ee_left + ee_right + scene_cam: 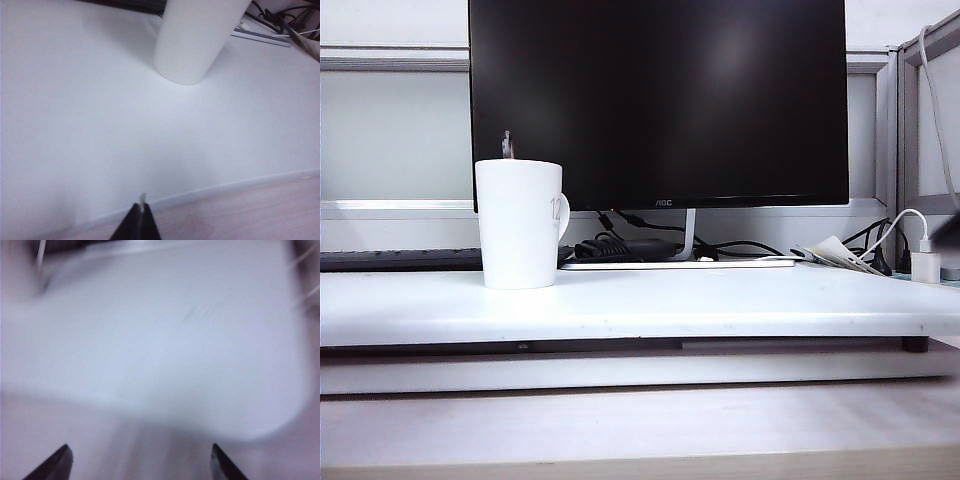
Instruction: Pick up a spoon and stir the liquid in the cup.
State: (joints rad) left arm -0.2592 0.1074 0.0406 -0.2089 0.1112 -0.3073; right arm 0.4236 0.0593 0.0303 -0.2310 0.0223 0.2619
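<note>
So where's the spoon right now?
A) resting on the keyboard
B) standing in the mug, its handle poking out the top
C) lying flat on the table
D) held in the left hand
B: a thin grey spoon handle pokes up above the mug rim, while the left hand is pinched shut well short of it.

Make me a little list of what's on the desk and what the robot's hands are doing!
cup: white, upright on the white table, left side
spoon: only the handle tip shows, poking out of the cup
monitor: dark, behind the cup
left gripper: jaws shut, empty, short of the cup
right gripper: jaws open, empty, picture blurred
</note>
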